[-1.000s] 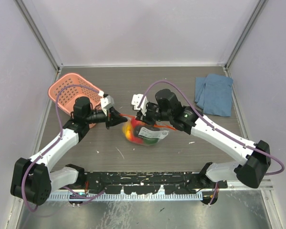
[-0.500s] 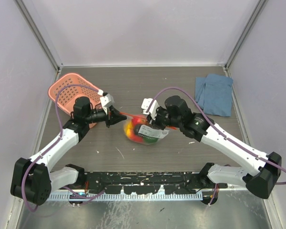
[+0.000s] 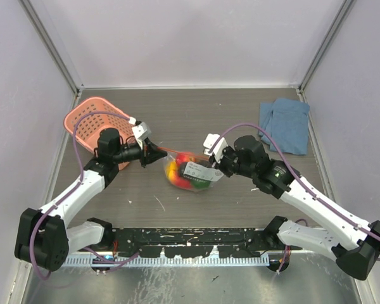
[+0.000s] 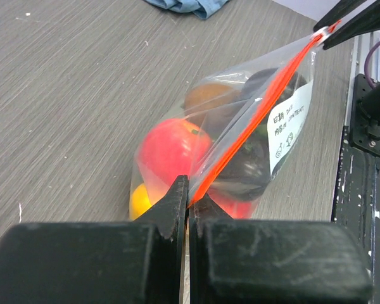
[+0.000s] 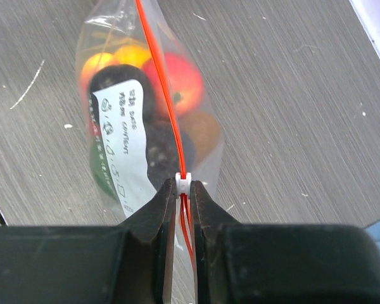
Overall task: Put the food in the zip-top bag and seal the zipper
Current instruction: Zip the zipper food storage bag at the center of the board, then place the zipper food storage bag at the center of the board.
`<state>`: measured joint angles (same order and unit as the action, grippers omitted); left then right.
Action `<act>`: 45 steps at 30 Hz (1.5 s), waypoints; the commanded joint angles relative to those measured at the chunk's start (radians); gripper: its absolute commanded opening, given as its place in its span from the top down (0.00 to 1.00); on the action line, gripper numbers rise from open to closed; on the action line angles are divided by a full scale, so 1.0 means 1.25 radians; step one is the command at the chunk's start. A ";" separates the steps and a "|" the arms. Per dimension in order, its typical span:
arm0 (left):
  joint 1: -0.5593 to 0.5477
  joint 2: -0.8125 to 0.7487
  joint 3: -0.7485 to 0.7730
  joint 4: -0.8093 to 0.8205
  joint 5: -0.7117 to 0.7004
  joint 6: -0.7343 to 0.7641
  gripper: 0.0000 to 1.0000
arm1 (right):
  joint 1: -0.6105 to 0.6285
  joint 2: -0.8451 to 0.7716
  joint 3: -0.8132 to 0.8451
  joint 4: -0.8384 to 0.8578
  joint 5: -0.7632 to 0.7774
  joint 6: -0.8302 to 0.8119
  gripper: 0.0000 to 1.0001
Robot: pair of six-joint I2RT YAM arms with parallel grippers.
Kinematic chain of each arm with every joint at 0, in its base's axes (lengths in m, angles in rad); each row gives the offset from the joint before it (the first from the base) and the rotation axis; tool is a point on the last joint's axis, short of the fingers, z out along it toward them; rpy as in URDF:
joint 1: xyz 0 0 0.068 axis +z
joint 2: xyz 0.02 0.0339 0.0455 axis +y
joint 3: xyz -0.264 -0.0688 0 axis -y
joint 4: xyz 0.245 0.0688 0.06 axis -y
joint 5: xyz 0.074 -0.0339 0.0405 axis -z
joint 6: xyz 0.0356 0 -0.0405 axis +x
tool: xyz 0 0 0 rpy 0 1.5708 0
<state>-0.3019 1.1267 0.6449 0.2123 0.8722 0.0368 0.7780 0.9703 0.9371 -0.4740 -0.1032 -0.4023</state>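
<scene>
Zipper (image 4: 256, 114) is pulled taut on the zip-top bag (image 3: 193, 179). Left hand (image 4: 189, 197) clamps one end as an anchor, right hand (image 5: 183, 193) pinches it at the slider (image 5: 183, 182), and the food (image 4: 171, 149) is inside.

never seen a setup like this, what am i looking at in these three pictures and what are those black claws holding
These are two robot arms bolted at the near edge of a table. The wide picture looks down from above and behind them. The other two come from a small camera on each wrist, so the black shapes at the bottom of those are that arm's own fingers.

On the table lie a pink basket, a blue cloth and a clear zip-top bag with the toy food inside.

The left gripper is shut on one end of the bag's orange zipper. The right gripper is shut on the zipper farther along, at its white slider. The strip runs straight between them.
</scene>
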 commanded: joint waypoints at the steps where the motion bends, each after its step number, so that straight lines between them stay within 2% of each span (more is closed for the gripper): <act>1: 0.018 0.006 0.035 0.025 -0.061 -0.011 1.00 | -0.024 -0.052 -0.017 -0.015 0.068 0.014 0.99; 15: 0.035 0.013 0.054 -0.024 -0.140 -0.014 1.00 | -0.113 -0.079 -0.040 -0.039 0.145 0.075 0.99; 21: 0.037 0.028 0.070 -0.054 -0.155 0.000 1.00 | -0.169 -0.057 -0.021 -0.059 0.148 0.132 1.00; 26: 0.037 0.051 0.100 -0.060 -0.124 -0.019 1.00 | -0.202 -0.035 -0.006 -0.046 0.111 0.174 0.99; 34: 0.036 0.131 0.186 -0.032 -0.080 -0.081 1.00 | -0.212 0.009 0.002 0.074 0.105 0.206 0.99; 41: 0.035 0.256 0.348 -0.018 -0.060 -0.127 1.00 | -0.235 0.053 0.053 0.218 0.163 0.169 0.99; 45: 0.033 0.314 0.419 -0.014 -0.059 -0.148 1.00 | -0.241 0.066 0.057 0.296 0.150 0.162 0.99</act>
<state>-0.2642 1.4883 1.0744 0.1299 0.7692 -0.1059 0.4858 1.0546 0.9520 -0.3008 0.0635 -0.1814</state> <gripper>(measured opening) 0.004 0.171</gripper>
